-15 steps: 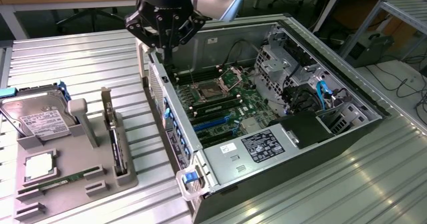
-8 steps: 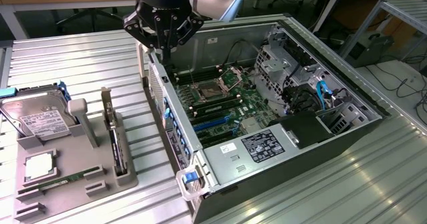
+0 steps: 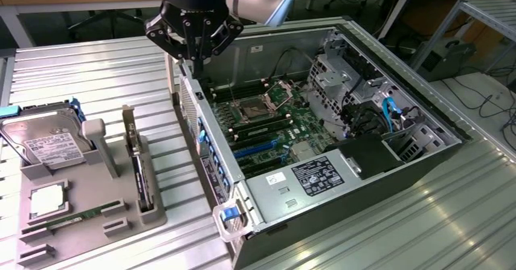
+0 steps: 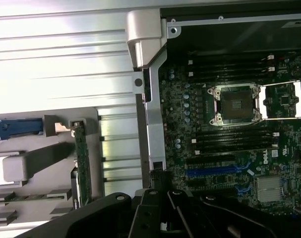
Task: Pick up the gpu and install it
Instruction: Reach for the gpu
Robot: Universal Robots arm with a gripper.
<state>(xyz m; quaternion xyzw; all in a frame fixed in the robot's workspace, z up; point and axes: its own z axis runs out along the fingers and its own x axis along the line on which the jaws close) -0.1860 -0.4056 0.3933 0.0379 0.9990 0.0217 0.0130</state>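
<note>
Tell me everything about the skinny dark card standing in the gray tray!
The gpu is a thin, dark circuit card standing on its long edge in a slot of the gray tray. A narrow silver metal bracket rises at one end. It sits between the hard drive and the computer case. Only the tray touches it; the shut gripper hangs apart, above the case's edge.
</note>
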